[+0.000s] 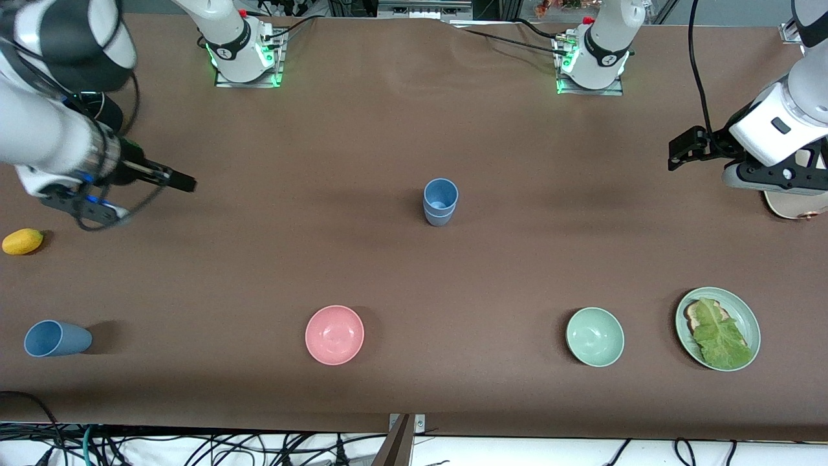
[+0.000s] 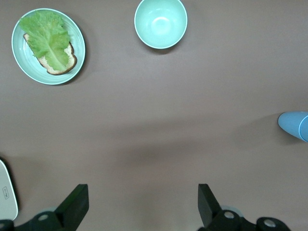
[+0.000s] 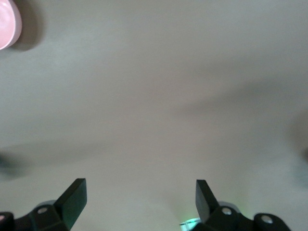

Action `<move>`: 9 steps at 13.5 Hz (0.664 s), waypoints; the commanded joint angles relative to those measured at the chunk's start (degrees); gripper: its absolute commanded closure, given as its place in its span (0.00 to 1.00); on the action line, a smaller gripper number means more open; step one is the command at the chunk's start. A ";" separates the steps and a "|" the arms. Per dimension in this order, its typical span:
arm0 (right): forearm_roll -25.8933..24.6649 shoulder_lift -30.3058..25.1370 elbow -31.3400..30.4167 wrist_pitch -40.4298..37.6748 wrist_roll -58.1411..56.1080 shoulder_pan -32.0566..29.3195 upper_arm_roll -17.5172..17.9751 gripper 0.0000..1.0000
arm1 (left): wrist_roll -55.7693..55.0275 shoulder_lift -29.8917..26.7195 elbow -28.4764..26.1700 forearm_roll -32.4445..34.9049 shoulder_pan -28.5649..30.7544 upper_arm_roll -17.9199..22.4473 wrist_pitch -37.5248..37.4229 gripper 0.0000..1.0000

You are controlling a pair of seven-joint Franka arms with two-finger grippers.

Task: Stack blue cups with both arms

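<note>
Nearest my camera, a single blue cup [image 1: 57, 338] stands upright at the right arm's end of the worktop [image 1: 414, 272], in a row with a pink bowl [image 1: 334, 334], a green bowl [image 1: 595, 336] and a plate of lettuce on bread [image 1: 718, 328]. Farther up I see two stacked blue cups [image 1: 440, 202] upright mid-worktop, between both arms and well apart from each. Both hover over bare worktop with fingers wide and empty: the right end effector [image 1: 181, 181] beside a yellow fruit [image 1: 22, 241], the left end effector [image 1: 682, 150] at its own end.
</note>
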 commanded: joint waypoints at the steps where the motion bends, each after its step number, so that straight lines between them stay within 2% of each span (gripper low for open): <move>1: -1.41 -8.71 -4.59 -1.00 -3.59 -4.02 2.14 0.00 | -0.23 0.43 1.47 -0.94 -0.13 -0.14 -0.15 0.00; 4: -3.16 -11.89 -3.28 -5.74 -6.21 -4.21 1.44 0.00 | -0.23 0.61 1.56 -0.86 -0.13 -0.05 -0.06 0.00; 9: -3.51 -7.95 0.41 -4.71 -11.84 -4.30 -0.32 0.00 | -0.23 0.52 1.56 -0.77 -0.22 -0.14 -0.06 0.00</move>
